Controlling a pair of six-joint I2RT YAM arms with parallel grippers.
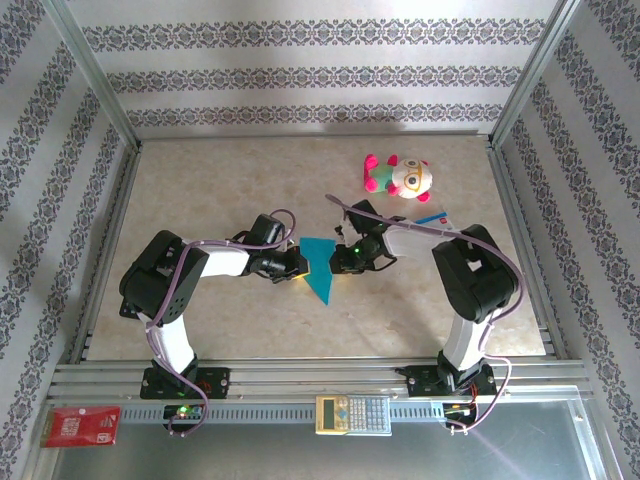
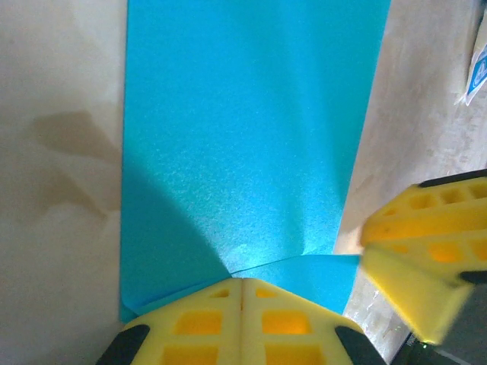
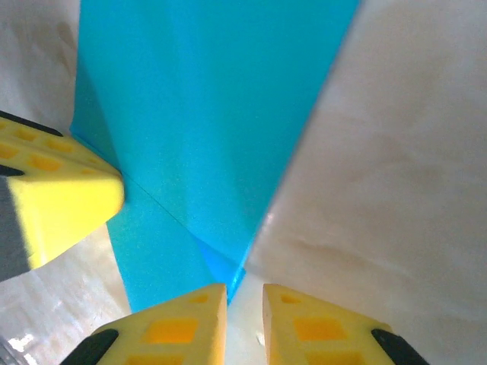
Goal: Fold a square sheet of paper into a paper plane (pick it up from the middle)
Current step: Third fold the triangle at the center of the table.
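The teal-blue sheet of paper (image 1: 319,266) lies folded into a pointed shape at the middle of the table, its tip toward the near edge. My left gripper (image 1: 299,264) meets it from the left. In the left wrist view the jaws are pressed together (image 2: 242,281) on the paper's near edge (image 2: 243,137), and creases run out from the pinch. My right gripper (image 1: 338,262) is at the paper's right side. Its fingers (image 3: 245,287) stand a little apart, with the paper's folded edge (image 3: 205,114) just in front of the left fingertip.
A pink and white plush toy (image 1: 400,177) lies at the back right, with a small white-and-blue card (image 1: 432,217) in front of it. A calculator (image 1: 352,413) and a red packet (image 1: 82,425) sit on the metal rail near the arm bases.
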